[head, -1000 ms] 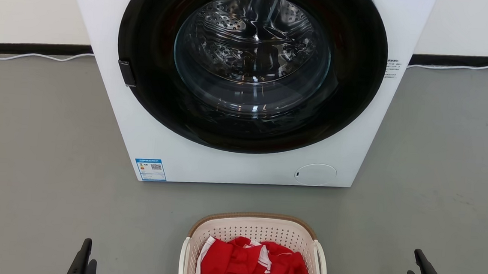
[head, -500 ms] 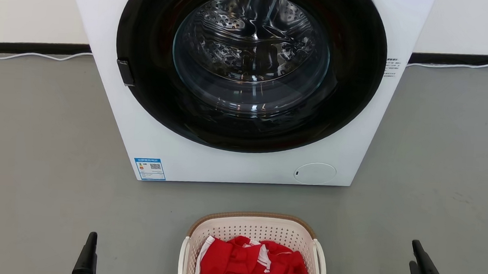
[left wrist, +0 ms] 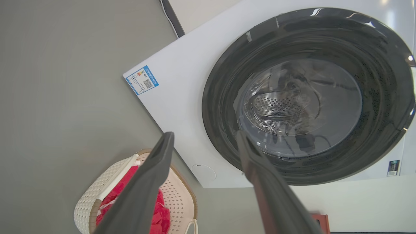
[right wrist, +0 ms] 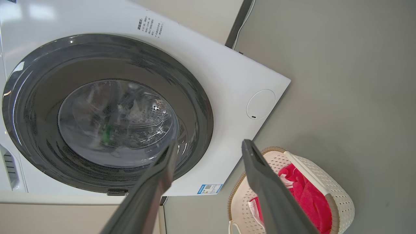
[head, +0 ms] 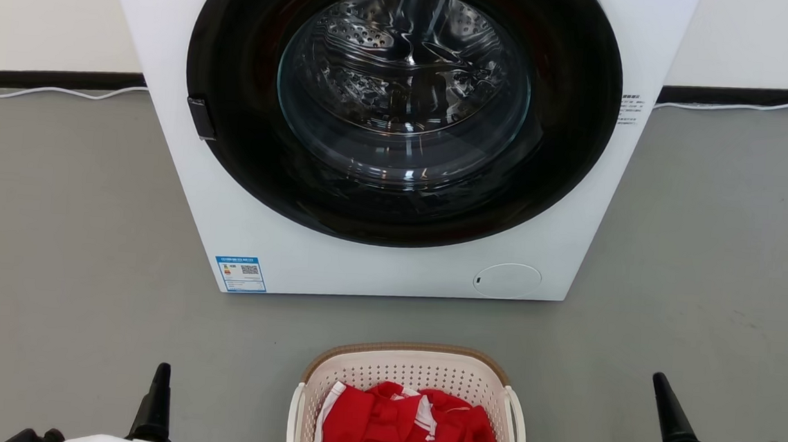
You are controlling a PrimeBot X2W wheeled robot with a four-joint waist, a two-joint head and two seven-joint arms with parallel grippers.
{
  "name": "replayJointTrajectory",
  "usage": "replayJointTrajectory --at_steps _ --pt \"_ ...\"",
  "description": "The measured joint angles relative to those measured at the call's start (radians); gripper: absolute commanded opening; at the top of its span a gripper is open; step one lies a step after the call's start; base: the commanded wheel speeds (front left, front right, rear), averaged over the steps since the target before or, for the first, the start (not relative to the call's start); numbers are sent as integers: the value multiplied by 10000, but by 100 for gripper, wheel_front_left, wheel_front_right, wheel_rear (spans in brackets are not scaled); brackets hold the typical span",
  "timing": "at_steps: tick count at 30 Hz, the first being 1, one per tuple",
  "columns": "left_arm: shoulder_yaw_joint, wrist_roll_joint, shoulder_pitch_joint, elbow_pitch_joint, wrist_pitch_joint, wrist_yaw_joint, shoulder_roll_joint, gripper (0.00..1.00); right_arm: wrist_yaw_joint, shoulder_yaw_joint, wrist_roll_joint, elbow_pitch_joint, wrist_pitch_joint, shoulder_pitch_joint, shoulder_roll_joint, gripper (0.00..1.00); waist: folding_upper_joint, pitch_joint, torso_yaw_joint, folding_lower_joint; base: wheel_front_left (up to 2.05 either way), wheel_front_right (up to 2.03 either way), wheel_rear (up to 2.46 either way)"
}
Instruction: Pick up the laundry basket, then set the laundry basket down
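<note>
The washing machine (head: 376,275) stands upper centre, with grey floor (head: 54,225) stretching either side. The laundry basket (head: 411,373) sits bottom centre, near its front edge. Flanking it well apart, left gripper (left wrist: 205,135) and right gripper (right wrist: 210,143) gape wide, empty.

Crops the laundry basket (head: 418,374) at the head view's bottom edge; leaves the blue label (head: 240,274) unreadably small.
</note>
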Motion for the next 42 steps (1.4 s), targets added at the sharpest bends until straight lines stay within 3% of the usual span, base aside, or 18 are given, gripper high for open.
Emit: replayJointTrajectory --at_steps 13,42 --pt "-441 2215 -95 205 -301 171 100 100 0 357 -2002 318 -341 -231 -77 100 0 -43 -26 0 0 0 0" --pt "-1375 5902 -414 364 -1112 606 408 100 0 1191 -5509 871 -1147 -960 -314 100 0 -7 -48 0 0 0 0"
